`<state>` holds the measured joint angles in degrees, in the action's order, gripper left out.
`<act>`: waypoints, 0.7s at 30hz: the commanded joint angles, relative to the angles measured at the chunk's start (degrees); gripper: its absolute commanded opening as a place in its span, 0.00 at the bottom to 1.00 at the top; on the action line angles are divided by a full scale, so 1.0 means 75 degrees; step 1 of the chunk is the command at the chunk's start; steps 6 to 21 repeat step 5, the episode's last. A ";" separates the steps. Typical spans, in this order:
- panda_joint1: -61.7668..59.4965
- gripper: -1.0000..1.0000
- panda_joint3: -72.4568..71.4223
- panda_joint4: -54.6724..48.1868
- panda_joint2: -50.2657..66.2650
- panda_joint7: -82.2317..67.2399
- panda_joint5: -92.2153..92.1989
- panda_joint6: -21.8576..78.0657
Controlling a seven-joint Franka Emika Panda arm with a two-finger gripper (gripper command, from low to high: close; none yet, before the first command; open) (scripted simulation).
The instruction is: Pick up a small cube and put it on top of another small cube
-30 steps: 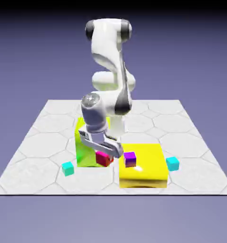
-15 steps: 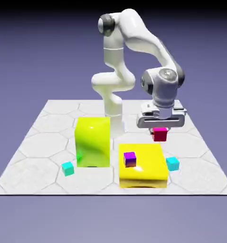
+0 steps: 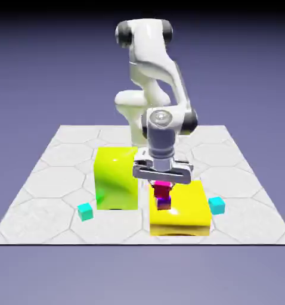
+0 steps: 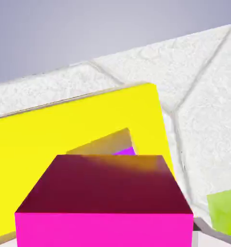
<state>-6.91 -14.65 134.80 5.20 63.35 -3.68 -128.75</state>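
— Looking at the exterior view, where has the arm (image 3: 154, 65) put its claw (image 3: 162, 181)?

— It hangs straight down over the low yellow block (image 3: 189, 208) on the exterior view's right. The pink cube (image 3: 162, 189) sits right under it, between the fingers, resting on top of the purple cube (image 3: 163, 203), and the purple cube stands on that low yellow block.

— Is the claw pinching the pink cube?

— The fingers stand spread, one on either side of the cube. Whether they touch its sides cannot be told from either view. In the hand view the pink cube (image 4: 105, 202) fills the lower middle, with a dark red top face and a bright pink front face, and only a sliver of the purple cube (image 4: 124, 151) shows behind its top edge, against the low yellow block (image 4: 64, 130).

— Do the two cubes line up?

— Roughly, as seen in the exterior view; the pink one looks set slightly toward that view's left of the purple one.

— What else is on the counter (image 3: 43, 179)?

— A taller yellow-green block (image 3: 116, 179) stands just beside the low one, on the exterior view's left. One cyan cube (image 3: 84, 210) lies near its front left corner, and another cyan cube (image 3: 216, 205) lies just right of the low yellow block. The counter has a pale hexagon pattern.
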 commanded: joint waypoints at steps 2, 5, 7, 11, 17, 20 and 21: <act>-0.0039 1.00 0.0001 -0.0326 -0.0344 -0.0046 -0.0062 0.0664; -0.0082 1.00 0.0001 -0.0687 -0.0726 -0.0096 -0.0132 0.1400; -0.0082 1.00 0.0001 -0.0687 -0.0726 -0.0096 -0.0132 0.1400; -0.0082 1.00 0.0001 -0.0687 -0.0726 -0.0096 -0.0132 0.1400; -0.0082 1.00 0.0001 -0.0687 -0.0726 -0.0096 -0.0132 0.1400; -0.0082 1.00 0.0001 -0.0687 -0.0726 -0.0096 -0.0132 0.1400; -0.0082 1.00 0.0001 -0.0687 -0.0726 -0.0096 -0.0132 0.1400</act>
